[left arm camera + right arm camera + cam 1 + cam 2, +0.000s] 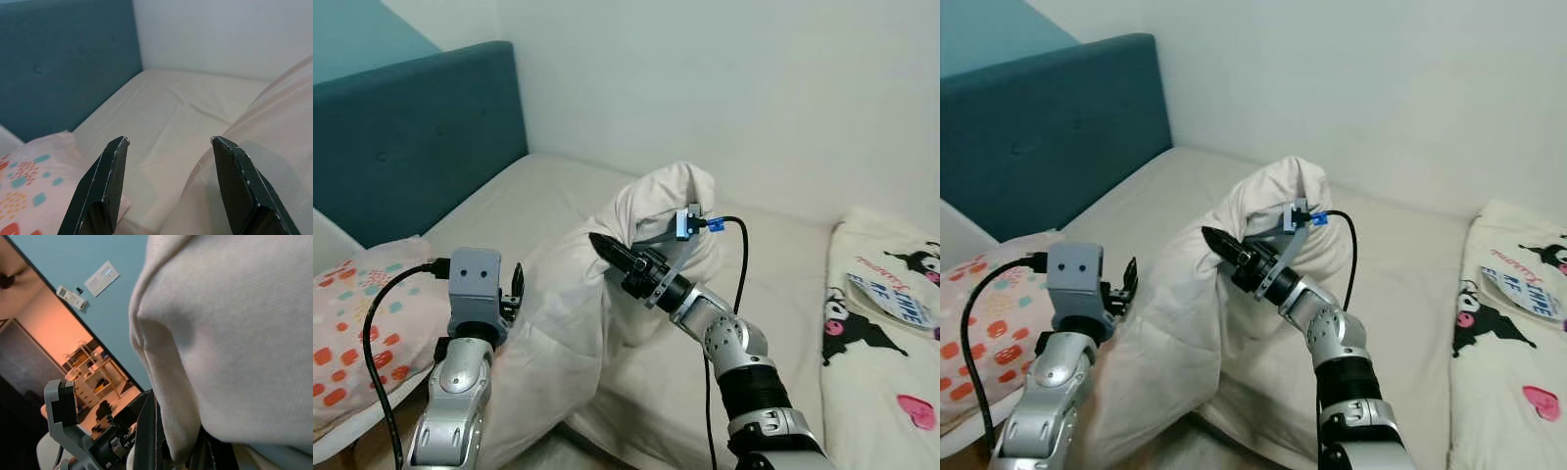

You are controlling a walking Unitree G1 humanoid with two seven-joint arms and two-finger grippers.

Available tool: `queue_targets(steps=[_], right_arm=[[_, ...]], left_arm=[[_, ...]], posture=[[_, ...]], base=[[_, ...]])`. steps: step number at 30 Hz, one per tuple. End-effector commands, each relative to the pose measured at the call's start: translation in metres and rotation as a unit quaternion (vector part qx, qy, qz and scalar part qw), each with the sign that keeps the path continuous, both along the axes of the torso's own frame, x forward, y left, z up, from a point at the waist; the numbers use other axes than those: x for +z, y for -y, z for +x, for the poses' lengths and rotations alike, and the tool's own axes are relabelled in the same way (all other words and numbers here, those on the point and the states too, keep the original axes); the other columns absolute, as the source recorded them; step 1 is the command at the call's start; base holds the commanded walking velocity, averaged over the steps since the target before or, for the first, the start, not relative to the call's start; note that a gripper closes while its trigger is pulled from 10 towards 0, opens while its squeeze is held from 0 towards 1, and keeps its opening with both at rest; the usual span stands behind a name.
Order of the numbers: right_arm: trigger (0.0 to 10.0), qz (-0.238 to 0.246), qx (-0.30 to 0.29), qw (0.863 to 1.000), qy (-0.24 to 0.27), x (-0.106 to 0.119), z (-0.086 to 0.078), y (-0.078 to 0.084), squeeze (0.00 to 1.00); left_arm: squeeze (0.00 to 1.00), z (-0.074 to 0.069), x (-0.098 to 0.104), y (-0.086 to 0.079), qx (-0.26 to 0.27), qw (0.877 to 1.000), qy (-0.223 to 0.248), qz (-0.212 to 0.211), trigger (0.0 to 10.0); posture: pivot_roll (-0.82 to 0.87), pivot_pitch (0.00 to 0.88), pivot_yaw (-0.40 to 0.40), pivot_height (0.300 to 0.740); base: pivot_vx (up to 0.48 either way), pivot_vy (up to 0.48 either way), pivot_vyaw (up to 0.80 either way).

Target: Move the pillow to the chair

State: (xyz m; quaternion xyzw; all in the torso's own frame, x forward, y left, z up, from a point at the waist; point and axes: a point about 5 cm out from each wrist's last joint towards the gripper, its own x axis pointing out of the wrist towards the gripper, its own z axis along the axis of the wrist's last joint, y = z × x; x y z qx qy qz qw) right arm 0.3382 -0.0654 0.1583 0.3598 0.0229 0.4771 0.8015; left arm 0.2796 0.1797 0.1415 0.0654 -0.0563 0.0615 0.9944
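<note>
Two grippers at work on one pillow. At nine o'clock, patterned pillow (357,323) lying on the chair beside the bed, untouched. At seven o'clock, left gripper (168,188) spread wide, fingers (105,191) apart, one beside the white pillow's (597,294) hanging edge, gripping nothing. At the centre, white pillow raised off the bed, bunched and draped, lower end trailing toward six o'clock. At five o'clock reaching up to the centre, right gripper (615,257) pressed together, pinching a fold of the white pillow near its top. At three o'clock, cartoon-print bedding (886,333) on the bed's far side.

Step in hand, apparently: lifting and securing the pillow before carrying. Next move likely calls for closing the left gripper on the loose edge, then turning away from the bed toward the chair, keeping the trailing end off the floor.
</note>
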Motion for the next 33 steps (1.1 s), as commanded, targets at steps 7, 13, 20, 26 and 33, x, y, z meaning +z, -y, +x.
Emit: queue_targets(steps=[7,13,20,26,33], right_arm=[[0.0,0.025,0.005,0.998,0.062,0.023,-0.001,-0.002,0.00],[0.0,0.016,0.002,0.998,0.064,0.021,-0.001,-0.002,0.00],[0.0,0.005,0.005,0.998,0.067,0.019,-0.002,-0.004,0.00],[0.0,0.000,0.010,0.998,0.068,0.017,-0.003,-0.005,0.00],[0.0,0.002,0.016,0.998,0.067,0.016,-0.005,-0.007,0.00]], left_arm=[[0.00,0.000,-0.001,0.004,-0.020,1.000,-0.010,0.004,10.0],[0.00,-0.002,-0.003,0.008,-0.033,0.999,-0.017,0.010,10.0],[0.00,-0.002,-0.005,0.006,-0.021,0.999,-0.020,0.020,10.0],[0.00,0.000,-0.007,0.006,-0.019,1.000,-0.022,0.008,10.0],[0.00,0.002,-0.013,0.003,-0.019,0.999,-0.036,0.001,10.0]], posture=[[0.01,0.000,-0.081,0.740],[0.01,0.000,-0.083,0.740],[0.00,0.000,-0.082,0.740],[0.00,0.000,-0.082,0.740],[0.00,0.000,-0.082,0.740]], base=[[0.000,0.000,0.67],[0.000,-0.080,0.67],[0.000,-0.480,0.67],[0.000,0.000,0.67],[0.000,0.000,0.67]])
